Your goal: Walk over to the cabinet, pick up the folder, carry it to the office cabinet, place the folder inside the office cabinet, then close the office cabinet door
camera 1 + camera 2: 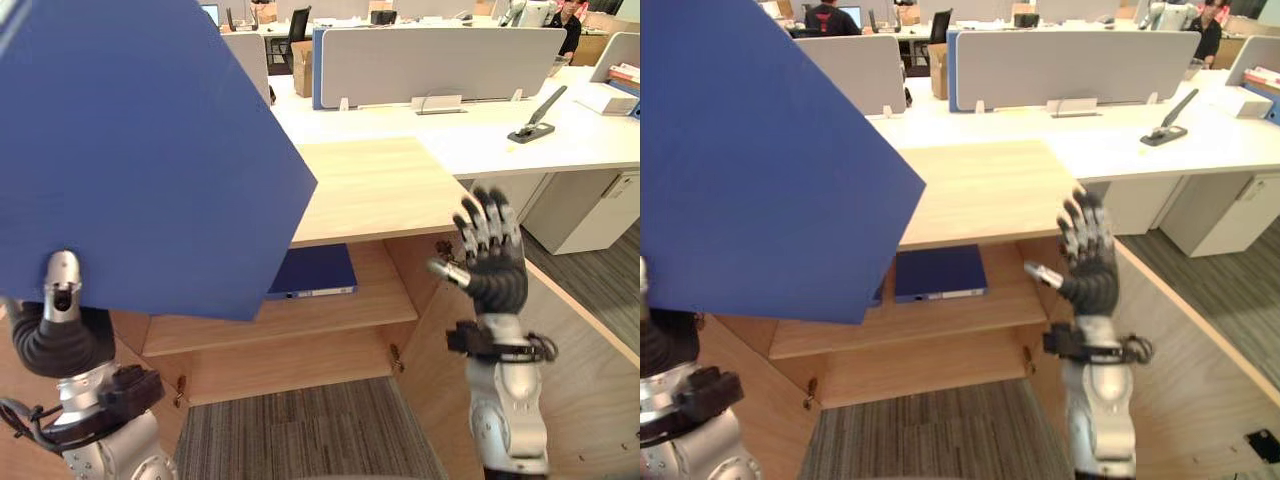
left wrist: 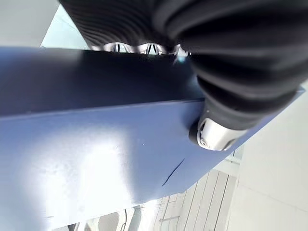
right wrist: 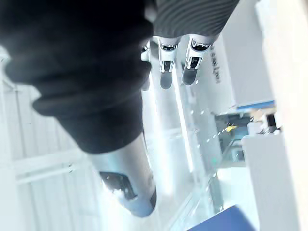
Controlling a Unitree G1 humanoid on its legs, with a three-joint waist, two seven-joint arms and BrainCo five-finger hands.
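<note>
Where the left hand (image 1: 58, 332) pinches, folder (image 1: 140, 150) extends above.

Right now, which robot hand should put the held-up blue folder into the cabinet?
Right. The left robot hand grips the blue folder, raised in front of the open cabinet, but the right hand probably needs to take it over first. The right robot hand is open and empty, beside the cabinet door.

The right hand (image 3: 96, 82) holds straight fingers (image 3: 165, 70) out, a blue corner (image 3: 228, 219) beyond.
</note>
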